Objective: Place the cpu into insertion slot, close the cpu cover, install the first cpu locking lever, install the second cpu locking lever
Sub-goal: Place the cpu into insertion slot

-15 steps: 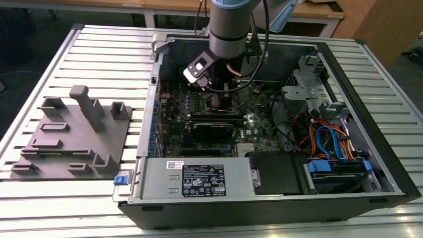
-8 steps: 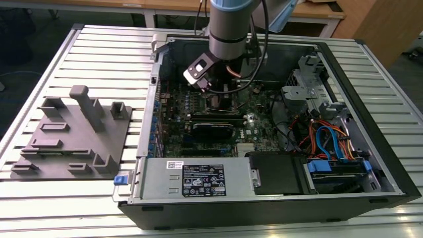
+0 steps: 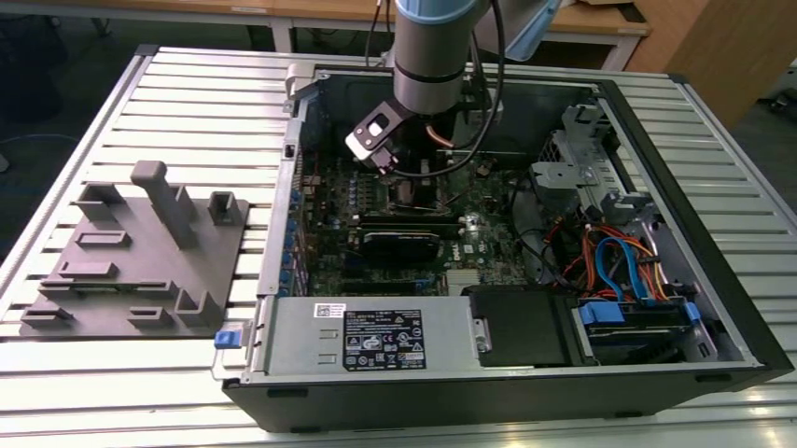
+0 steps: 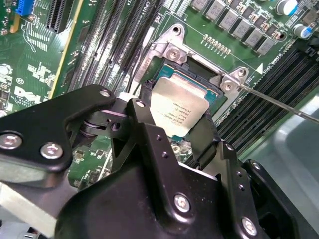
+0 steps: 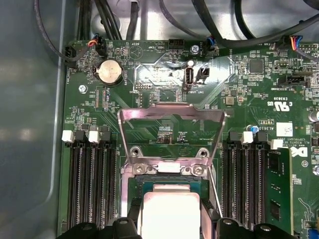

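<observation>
step 1 of 4, not done | end effector (image 4: 174, 119) pinching chip (image 4: 182, 104) right over socket (image 4: 199, 67) | cover (image 5: 172, 113) standing open | cover and both levers (image 4: 279, 102) left to do

Exterior view: high up, off the arm (image 3: 430, 56), tilted steeply down on the whole open PC case (image 3: 498, 397) & table (image 3: 125, 392); arm at top centre. Both wrist views: v. close over the board (image 5: 149, 74), sharing cpu (image 4: 182, 107) (image 5: 167, 211) & slot (image 4: 172, 50). First wrist view faces the board nearly square-on, second obliquely.
</observation>
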You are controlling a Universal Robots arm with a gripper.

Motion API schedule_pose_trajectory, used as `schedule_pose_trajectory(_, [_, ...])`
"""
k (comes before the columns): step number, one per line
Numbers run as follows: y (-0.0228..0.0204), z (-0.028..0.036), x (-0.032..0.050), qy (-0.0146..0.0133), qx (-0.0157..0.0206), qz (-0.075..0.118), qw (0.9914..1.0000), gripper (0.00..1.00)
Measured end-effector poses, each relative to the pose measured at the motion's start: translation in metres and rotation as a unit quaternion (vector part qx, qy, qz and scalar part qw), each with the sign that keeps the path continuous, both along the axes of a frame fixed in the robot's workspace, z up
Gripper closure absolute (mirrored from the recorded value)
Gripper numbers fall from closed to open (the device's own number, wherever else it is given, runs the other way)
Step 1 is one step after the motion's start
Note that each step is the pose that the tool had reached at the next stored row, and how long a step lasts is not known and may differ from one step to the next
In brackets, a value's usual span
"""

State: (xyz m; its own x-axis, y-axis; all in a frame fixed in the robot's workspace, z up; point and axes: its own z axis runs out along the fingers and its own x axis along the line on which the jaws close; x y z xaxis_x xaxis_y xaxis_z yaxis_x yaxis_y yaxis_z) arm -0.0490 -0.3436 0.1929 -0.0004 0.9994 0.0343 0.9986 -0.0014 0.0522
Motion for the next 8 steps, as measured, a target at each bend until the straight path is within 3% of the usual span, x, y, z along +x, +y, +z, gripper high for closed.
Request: schedule_pose_trajectory(8, [0.0018,-0.0015,0.0000,0.0001,-0.0009,0.000,1.00000,0.46])
